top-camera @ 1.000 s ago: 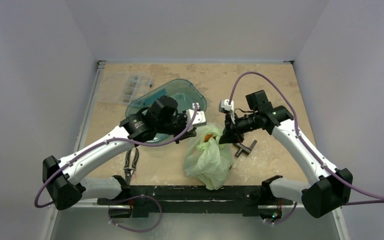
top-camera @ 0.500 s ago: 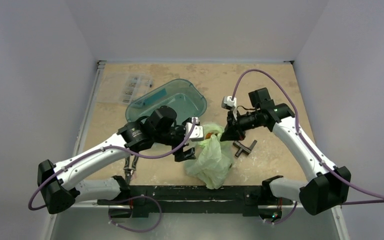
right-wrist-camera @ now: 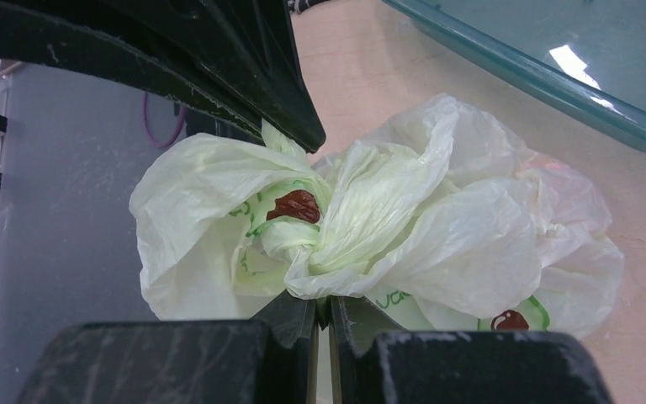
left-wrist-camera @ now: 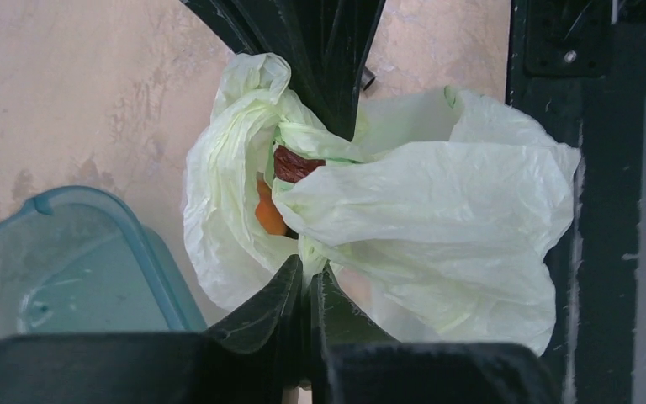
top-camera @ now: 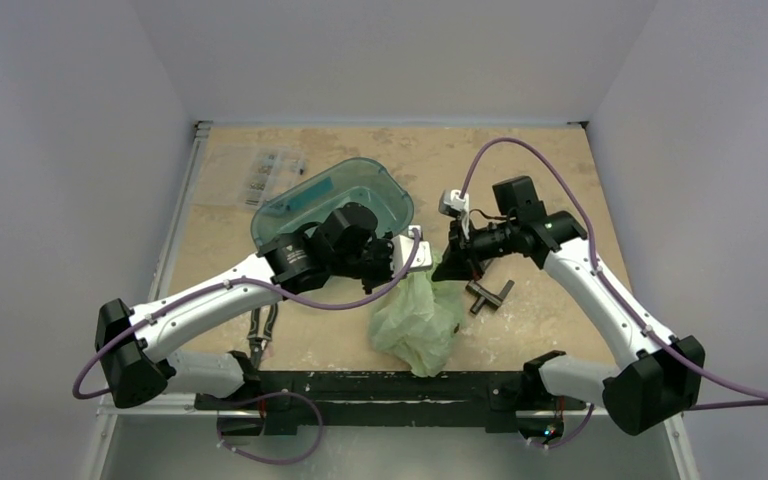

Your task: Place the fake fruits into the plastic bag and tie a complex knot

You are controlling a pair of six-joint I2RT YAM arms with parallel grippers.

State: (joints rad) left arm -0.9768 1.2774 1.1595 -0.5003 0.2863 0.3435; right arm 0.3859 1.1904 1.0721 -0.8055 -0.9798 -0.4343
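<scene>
The left tool has its two fingers pressed together on a fold of the thin pale green plastic bag. The right tool is likewise closed, pinching the gathered plastic from the opposite side. Both tools meet at the far end of the bag, which lies crumpled on the beige worktop between the two arms. A small orange plastic fruit shows through the bag's mouth. The left arm stretches forward and to the right with its wrist turned sideways. The right arm rises from its base and bends left at the elbow. A translucent teal plastic tub stands just beyond the bag, and a black T-shaped piece lies beside the bag on the right.
</scene>
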